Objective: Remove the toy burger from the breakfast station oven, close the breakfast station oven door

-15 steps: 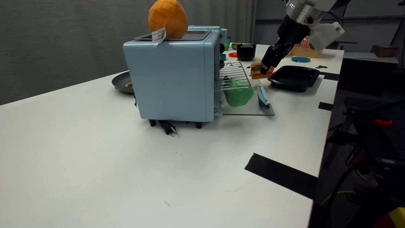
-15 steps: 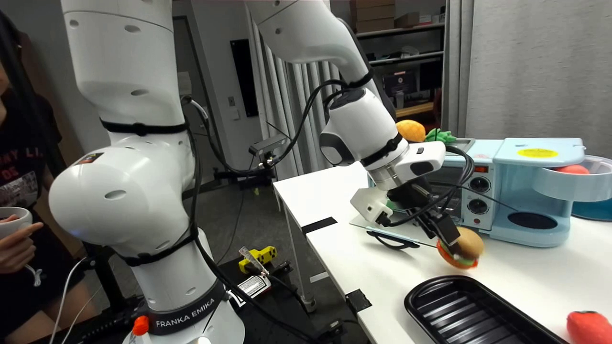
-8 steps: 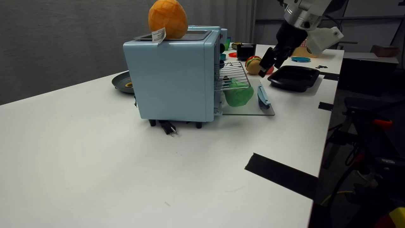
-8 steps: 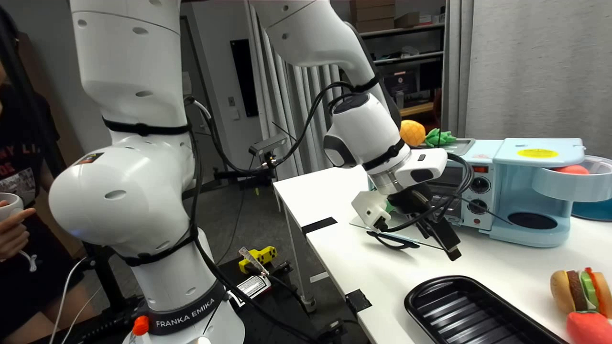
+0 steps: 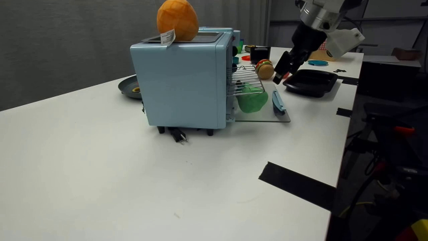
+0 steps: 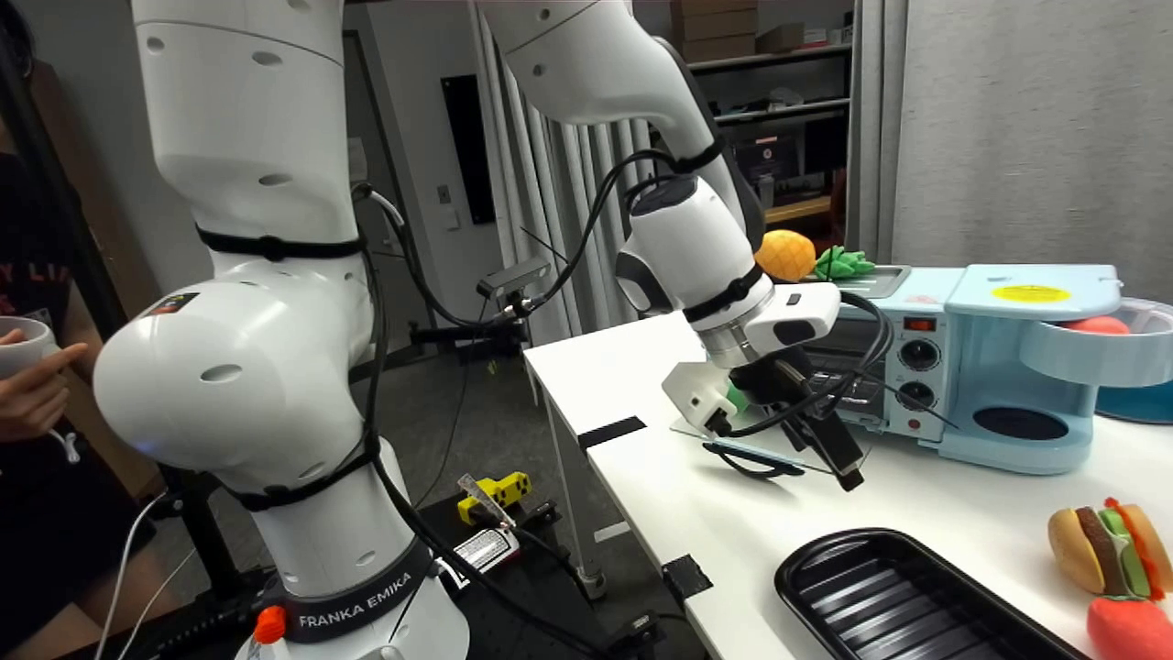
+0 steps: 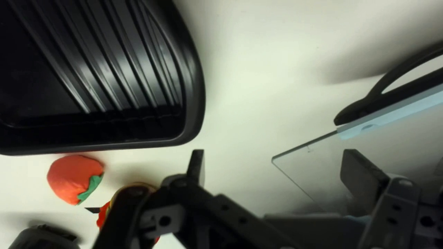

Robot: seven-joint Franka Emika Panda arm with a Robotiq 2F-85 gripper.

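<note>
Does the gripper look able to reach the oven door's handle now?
Probably yes: the open gripper, holding nothing, hangs near the lowered oven door. Nothing visible blocks its path to the black handle; the toy burger lies aside.

In the wrist view, the fingers (image 7: 196,165) partly hide the burger (image 7: 103,213).

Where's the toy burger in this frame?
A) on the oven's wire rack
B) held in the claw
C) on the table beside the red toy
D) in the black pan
C: in an exterior view the toy burger sits tipped on its side on the white table, beside the red toy, and the wrist view shows the claw open, holding nothing.
</note>
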